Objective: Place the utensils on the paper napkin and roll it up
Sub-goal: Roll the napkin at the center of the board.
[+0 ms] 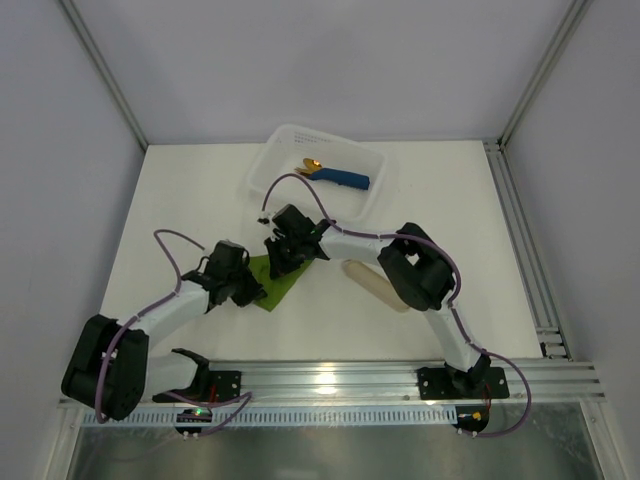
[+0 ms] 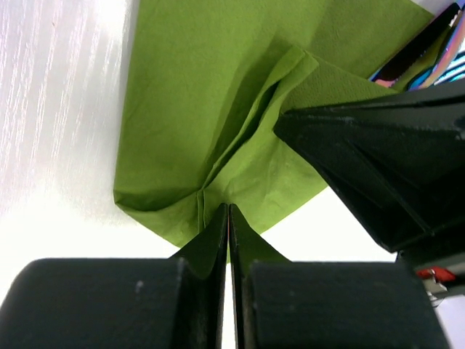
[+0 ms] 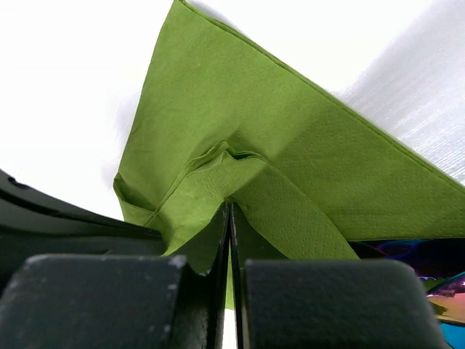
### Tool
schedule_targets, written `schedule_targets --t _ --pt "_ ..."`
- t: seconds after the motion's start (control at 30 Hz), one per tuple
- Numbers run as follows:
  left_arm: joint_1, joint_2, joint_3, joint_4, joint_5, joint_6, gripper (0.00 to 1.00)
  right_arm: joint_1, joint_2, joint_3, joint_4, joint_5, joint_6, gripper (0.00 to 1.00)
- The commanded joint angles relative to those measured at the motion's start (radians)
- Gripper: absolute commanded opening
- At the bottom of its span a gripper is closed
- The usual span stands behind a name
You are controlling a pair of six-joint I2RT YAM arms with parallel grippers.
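Looking down from above, we see the paper napkin (image 1: 283, 283) bunched on the table (image 1: 190, 190) between the arms, with the left gripper (image 1: 252, 288) at its left edge and the right gripper (image 1: 278, 262) at its far edge. From the left wrist, we find the fingers pressed together, empty over the green sheet, and the utensils (image 2: 445, 62) glint at the top right. From the right wrist, that gripper is closed on a raised fold, with the iridescent cutlery at lower right beside the napkin's edge.
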Motion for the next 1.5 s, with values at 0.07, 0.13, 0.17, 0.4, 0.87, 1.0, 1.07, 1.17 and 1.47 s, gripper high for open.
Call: schedule_targets --t 0.07,0.13,0.17,0.4,0.87,1.0,1.07,1.17,1.47 --pt "-0.018 -0.058 -0.013 -0.039 -0.012 0.009 0.01 0.005 0.021 0.032 0.000 0.023 -0.006 0.04" --pt "-0.023 -0.065 -0.014 -0.057 -0.022 0.008 0.01 0.005 0.017 0.033 -0.003 0.028 -0.008 0.04" --pt "-0.023 -0.068 -0.016 -0.065 -0.031 0.008 0.01 0.005 0.015 0.033 -0.004 0.030 -0.008 0.04" --pt "-0.024 -0.088 -0.068 -0.064 -0.065 -0.015 0.00 0.006 0.012 0.032 -0.007 0.031 -0.011 0.04" --pt "-0.041 -0.142 -0.124 -0.076 -0.063 -0.050 0.00 0.006 0.012 0.039 -0.010 0.037 -0.021 0.04" --pt "-0.043 -0.196 -0.111 -0.110 -0.063 -0.050 0.00 0.008 0.007 0.038 -0.015 0.040 -0.023 0.04" --pt "-0.043 -0.217 -0.098 -0.123 -0.063 -0.044 0.00 0.006 0.009 0.038 -0.015 0.040 -0.023 0.04" --pt "-0.043 -0.222 -0.057 -0.150 -0.108 -0.032 0.00 0.006 0.010 0.039 -0.018 0.040 -0.024 0.04" --pt "-0.043 -0.070 0.101 -0.136 -0.149 0.028 0.01 0.009 0.006 0.041 -0.023 0.037 -0.029 0.04"
